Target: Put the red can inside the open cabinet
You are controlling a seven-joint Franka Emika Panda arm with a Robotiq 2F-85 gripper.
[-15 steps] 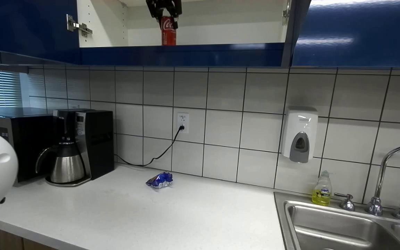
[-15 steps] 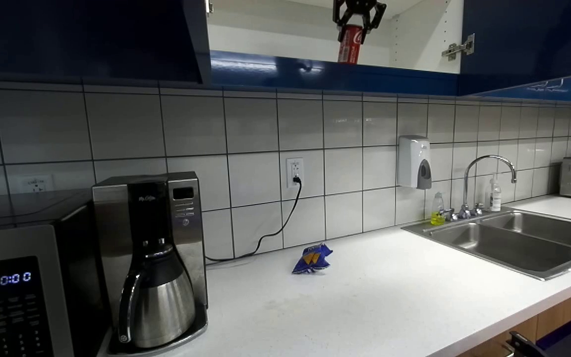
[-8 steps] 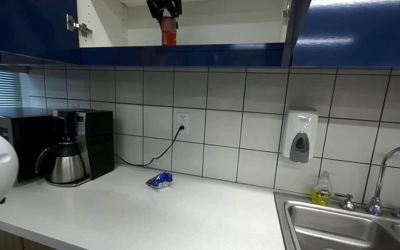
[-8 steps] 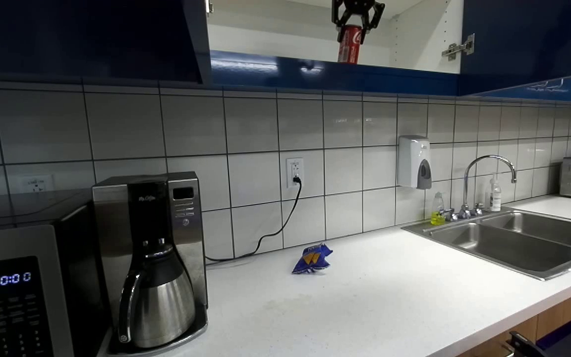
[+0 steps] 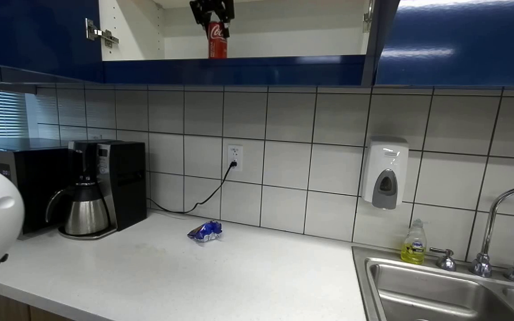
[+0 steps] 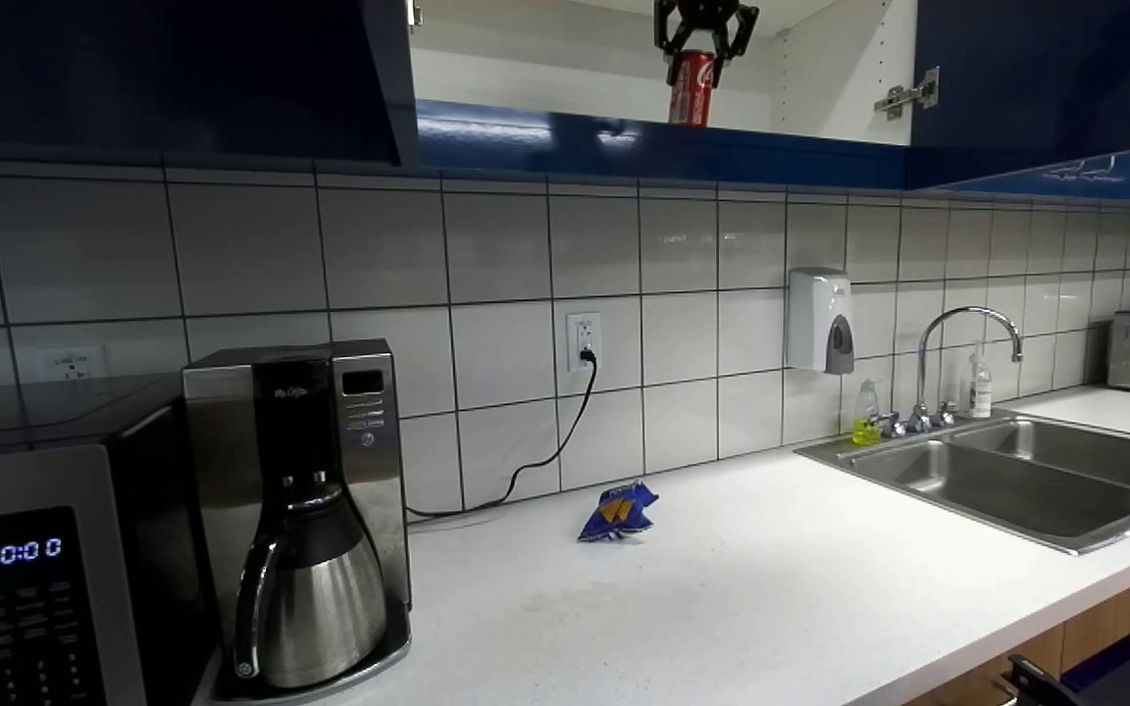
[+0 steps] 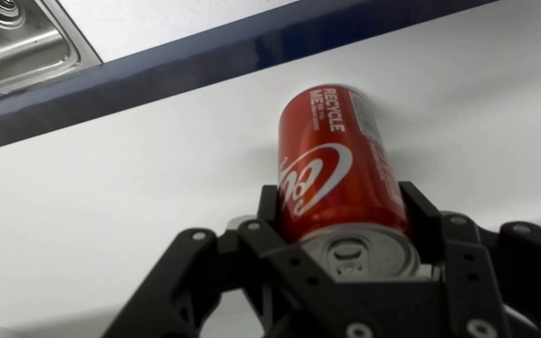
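I can see the red can inside the open cabinet, just behind its blue front edge, roughly upright with its long axis running up and down. Its silver lid points up toward the gripper, whose black fingers are clamped on the can's sides near the top. The base points down at the shelf, but I can't tell whether they touch.

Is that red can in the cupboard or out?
In: the wrist view shows the red can over the pale cabinet floor, clasped by the gripper.
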